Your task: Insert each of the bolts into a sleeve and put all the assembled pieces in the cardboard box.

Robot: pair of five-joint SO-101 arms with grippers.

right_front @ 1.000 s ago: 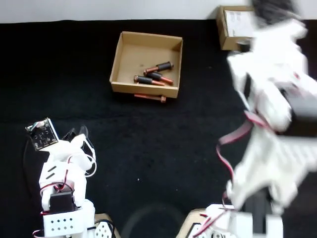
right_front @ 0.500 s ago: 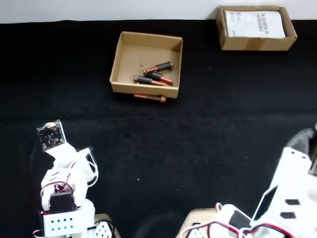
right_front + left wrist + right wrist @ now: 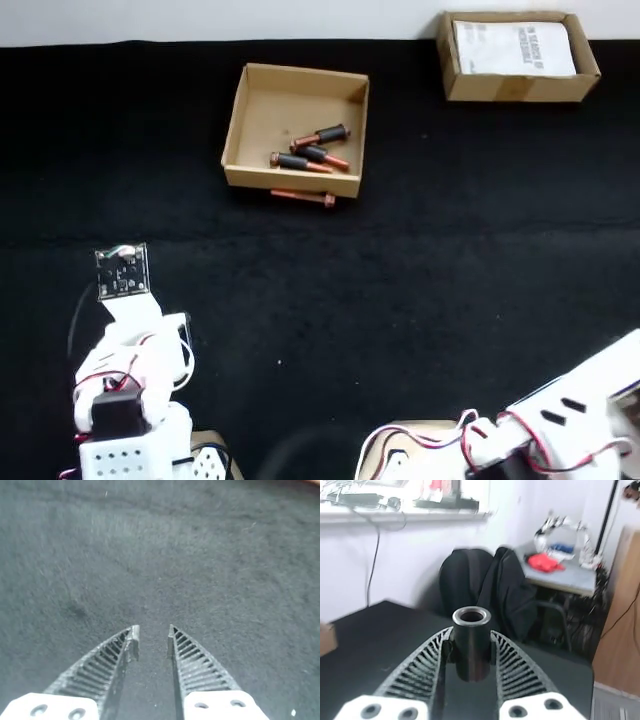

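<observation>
Three assembled pieces (image 3: 312,153) lie in the cardboard box (image 3: 262,110), and one bare bolt (image 3: 302,197) lies on the black desk (image 3: 400,260) just beside the box's near wall. The right pincer (image 3: 471,633) is clenched on a dark sleeve (image 3: 471,655), while the left pincer (image 3: 153,628) hangs slightly parted and empty, low over the desk. A second box (image 3: 515,90) holding a printed sheet sits at the far right corner, well apart.
</observation>
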